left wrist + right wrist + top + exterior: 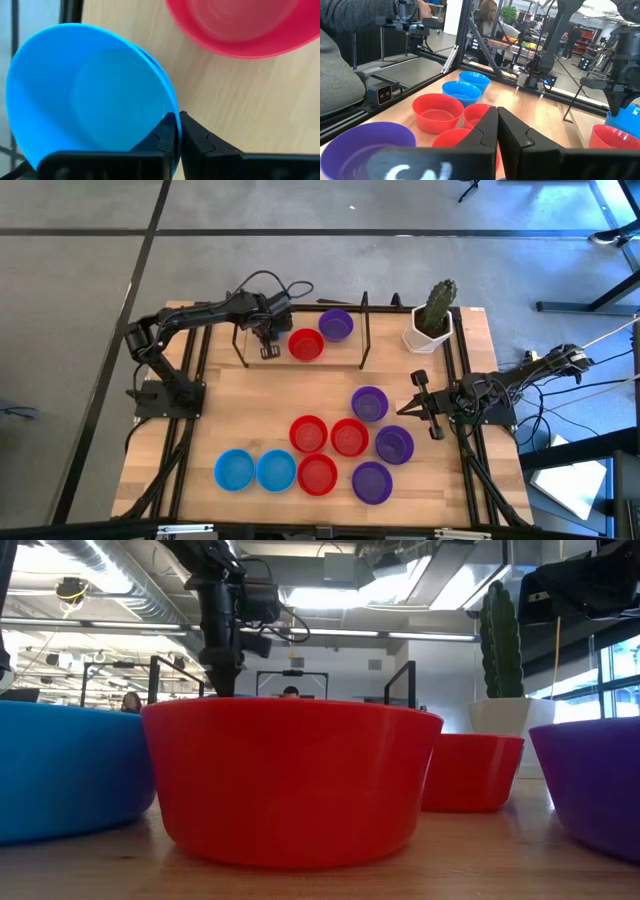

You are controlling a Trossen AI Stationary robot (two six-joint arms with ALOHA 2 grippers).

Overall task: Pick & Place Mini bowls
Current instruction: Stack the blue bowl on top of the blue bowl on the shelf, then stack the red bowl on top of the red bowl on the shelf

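Item: blue bowl [90,95]; thin rigid plastic, judged light, smooth and likely slippery
Location: far side of table [220,430], beside a red bowl [306,344] and a purple bowl [336,324]
Left gripper [179,131]: fingers pinched on the blue bowl's rim, bowl tilted
Right gripper [497,131]: fingers together, empty, at the table's right edge
Hold: rim wall, one finger inside, one outside

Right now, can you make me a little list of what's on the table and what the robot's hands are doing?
left gripper: pinching the rim of a blue bowl, near the table's back edge
next to it: a red bowl
right gripper: shut, empty, at the table's right side
other bowls: two blue, three red, four purple, lying loose
cactus pot: back right corner
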